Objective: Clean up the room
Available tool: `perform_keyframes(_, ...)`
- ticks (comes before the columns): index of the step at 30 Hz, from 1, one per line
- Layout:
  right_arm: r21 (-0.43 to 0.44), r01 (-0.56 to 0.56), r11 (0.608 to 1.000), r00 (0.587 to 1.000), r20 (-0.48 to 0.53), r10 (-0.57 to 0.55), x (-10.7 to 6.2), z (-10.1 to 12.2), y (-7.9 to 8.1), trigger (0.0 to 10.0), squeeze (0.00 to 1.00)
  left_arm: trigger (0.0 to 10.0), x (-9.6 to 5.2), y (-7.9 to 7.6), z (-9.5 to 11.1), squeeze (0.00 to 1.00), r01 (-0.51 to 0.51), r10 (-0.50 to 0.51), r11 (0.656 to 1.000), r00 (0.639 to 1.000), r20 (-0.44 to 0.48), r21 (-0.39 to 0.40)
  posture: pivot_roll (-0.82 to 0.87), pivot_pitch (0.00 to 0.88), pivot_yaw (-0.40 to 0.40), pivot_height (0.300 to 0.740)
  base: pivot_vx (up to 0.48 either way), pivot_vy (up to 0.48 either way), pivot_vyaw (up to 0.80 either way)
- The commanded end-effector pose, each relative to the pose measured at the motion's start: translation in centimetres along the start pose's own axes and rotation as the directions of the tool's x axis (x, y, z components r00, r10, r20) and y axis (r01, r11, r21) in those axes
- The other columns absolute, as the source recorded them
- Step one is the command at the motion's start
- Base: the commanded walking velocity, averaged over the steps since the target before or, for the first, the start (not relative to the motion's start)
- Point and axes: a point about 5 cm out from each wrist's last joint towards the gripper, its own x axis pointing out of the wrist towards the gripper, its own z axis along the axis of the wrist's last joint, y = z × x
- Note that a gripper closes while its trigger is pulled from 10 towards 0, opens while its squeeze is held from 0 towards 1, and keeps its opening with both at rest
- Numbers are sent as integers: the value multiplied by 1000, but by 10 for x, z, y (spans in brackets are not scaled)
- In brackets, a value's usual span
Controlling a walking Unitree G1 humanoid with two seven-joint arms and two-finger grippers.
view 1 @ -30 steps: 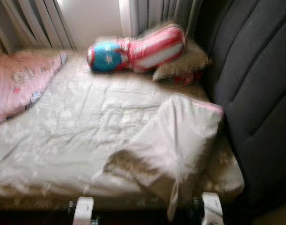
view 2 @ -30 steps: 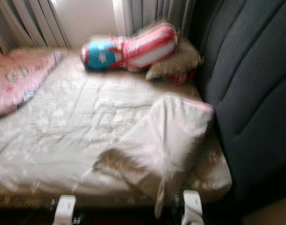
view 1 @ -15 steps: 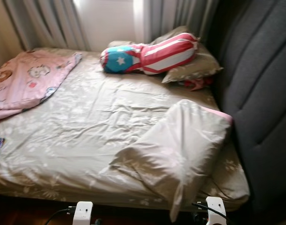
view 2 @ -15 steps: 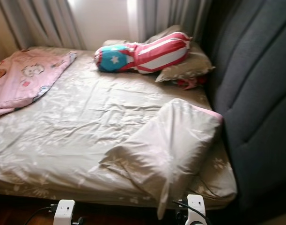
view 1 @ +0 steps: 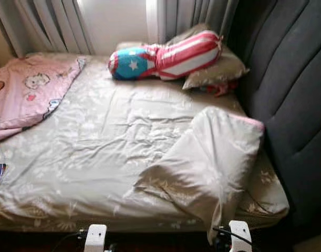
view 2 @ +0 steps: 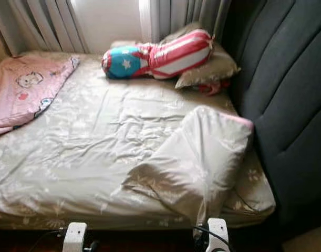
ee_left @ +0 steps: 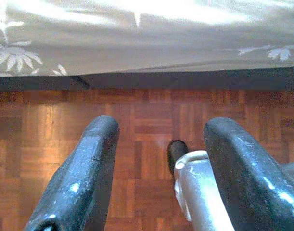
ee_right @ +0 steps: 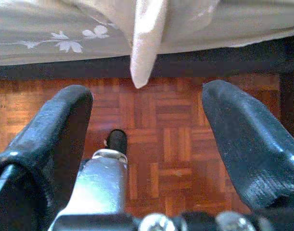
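Since half a second ago our head view has dipped and the near bed (view 1: 55, 210) edge sits lower; nothing on the bed has moved. Our left gripper (ee_left: 159, 159) and right gripper (ee_right: 147, 144) hang low over parquet floor (ee_left: 36, 144), fingers wide, holding nothing. The crumpled pillow (view 1: 213, 163) lies at 4 o'clock against the dark headboard (view 1: 291, 105), the striped bolster (view 1: 165, 55) at 12, the pink blanket (view 1: 23, 94) at 10.
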Motion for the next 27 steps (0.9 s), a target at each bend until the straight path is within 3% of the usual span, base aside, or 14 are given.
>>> perform_keyframes(1,12,2,1000,1000,7,-2,0,1,-1,10000,0,10000,0,1,0,0,-1,1,1000,1000,-3,-3,39,17,-52,740,0,0,0)
perform_keyframes(8,17,-1,1000,1000,11,0,0,1,0,10000,0,10000,0,2,1,0,9,-9,1000,1000,0,-11,39,17,-53,740,0,0,0)
perform_keyframes(27,9,-5,1000,1000,5,5,0,0,0,10000,0,10000,-2,7,-2,0,5,-5,1000,1000,5,-12,41,0,-51,740,292,0,0)
